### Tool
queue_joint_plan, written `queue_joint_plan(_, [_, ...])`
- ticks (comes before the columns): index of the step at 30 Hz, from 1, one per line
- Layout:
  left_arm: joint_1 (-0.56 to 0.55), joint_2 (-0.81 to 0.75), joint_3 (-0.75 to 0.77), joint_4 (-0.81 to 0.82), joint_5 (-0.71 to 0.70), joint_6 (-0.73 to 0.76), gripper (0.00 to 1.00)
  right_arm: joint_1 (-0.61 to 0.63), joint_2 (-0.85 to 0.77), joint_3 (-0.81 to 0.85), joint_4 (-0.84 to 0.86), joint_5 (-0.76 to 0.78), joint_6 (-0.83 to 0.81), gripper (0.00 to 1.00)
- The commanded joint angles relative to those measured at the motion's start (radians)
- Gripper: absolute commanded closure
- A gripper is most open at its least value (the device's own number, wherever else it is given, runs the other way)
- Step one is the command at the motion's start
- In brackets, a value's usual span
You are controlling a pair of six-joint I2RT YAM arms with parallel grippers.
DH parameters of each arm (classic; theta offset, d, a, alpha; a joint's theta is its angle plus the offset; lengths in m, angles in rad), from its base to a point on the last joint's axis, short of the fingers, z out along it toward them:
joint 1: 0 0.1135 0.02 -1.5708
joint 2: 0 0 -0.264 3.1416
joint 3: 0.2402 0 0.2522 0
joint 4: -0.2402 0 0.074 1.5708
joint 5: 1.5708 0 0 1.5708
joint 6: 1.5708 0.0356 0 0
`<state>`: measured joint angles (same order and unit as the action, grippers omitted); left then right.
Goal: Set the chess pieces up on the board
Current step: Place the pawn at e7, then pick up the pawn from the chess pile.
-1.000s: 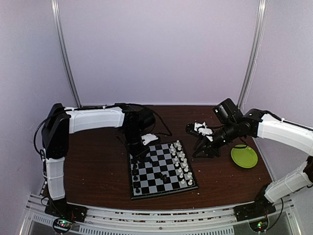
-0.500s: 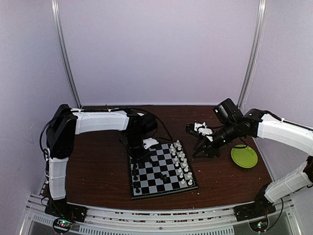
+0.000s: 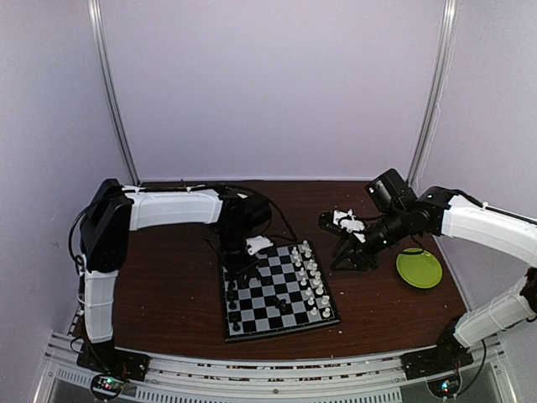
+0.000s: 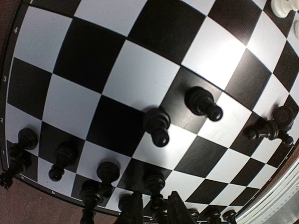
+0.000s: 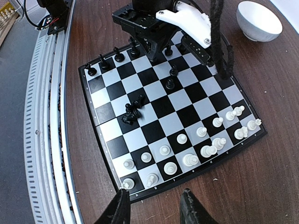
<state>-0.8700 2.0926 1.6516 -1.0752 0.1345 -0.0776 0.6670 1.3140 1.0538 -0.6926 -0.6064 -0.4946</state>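
The board (image 3: 281,330) lies at the table's middle. White chess pieces (image 5: 201,140) fill its two rows nearest my right gripper (image 5: 156,203), which hangs open and empty over the bare table beside that edge. Black chess pieces (image 5: 117,56) line the opposite edge. Two black pieces (image 5: 133,112) lie toppled mid-board. My left gripper (image 4: 156,200) is low over the black back row at the board's corner (image 3: 237,264). Its fingers (image 4: 133,210) stand slightly apart on either side of an upright black piece (image 4: 159,182), with narrow gaps.
A white bowl (image 5: 259,21) sits past the board's far corner, behind the left wrist. A green plate (image 3: 419,269) lies at the right of the table. A metal rail (image 5: 46,116) runs along the table's near edge.
The left arm shifted slightly right and down over the board's far left corner, then held still. The right arm has not moved.
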Motion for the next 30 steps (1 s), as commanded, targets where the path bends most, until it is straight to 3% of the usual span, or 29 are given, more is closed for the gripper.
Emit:
queue_joint_plan(1, [-0.013, -0.025, 0.084, -0.047, -0.02, -0.003, 0.79, -0.007, 0.004, 0.012, -0.013, -0.018, -0.007, 0.63])
queue_joint_plan(8, [-0.034, -0.039, 0.139, -0.034, -0.039, -0.001, 0.76, -0.007, 0.008, 0.014, -0.015, -0.018, -0.007, 0.63])
queue_joint_plan(23, [-0.032, 0.084, 0.175, 0.043, -0.064, -0.007, 0.72, -0.009, 0.004, 0.011, -0.015, -0.017, -0.009, 0.63])
queue_joint_plan(30, [-0.028, 0.112, 0.181, 0.066, -0.047, -0.002, 0.79, -0.01, 0.005, 0.011, -0.017, -0.019, -0.01, 0.63])
